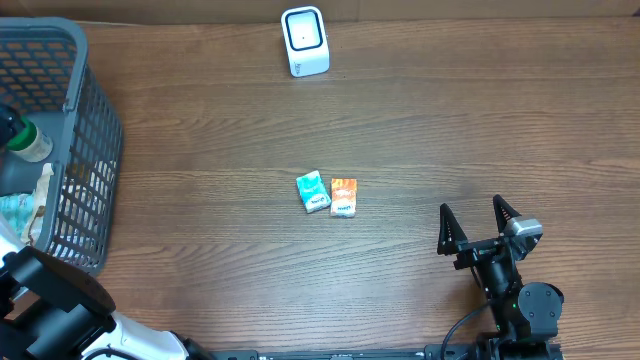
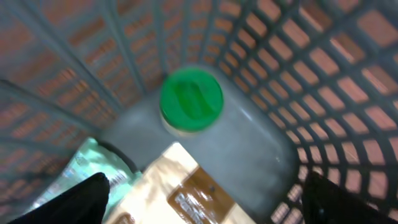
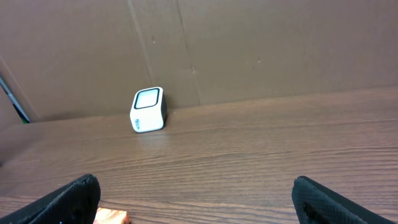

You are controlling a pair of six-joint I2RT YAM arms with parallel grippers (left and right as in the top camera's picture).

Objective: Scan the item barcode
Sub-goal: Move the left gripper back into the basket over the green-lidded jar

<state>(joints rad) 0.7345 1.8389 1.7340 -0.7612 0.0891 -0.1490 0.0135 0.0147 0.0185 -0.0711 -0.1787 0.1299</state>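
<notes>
Overhead — basket left, scanner far, teal packet beside orange packet

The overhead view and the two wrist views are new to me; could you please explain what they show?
Two robot arms work at a wooden table. The overhead view looks down; each wrist view looks past its arm's gripper. On the table lie a teal packet and an orange packet, with a white scanner at the far edge. The left gripper, open, hangs inside the grey basket over a green-capped bottle. The right gripper is open too. Neither holds anything.
</notes>
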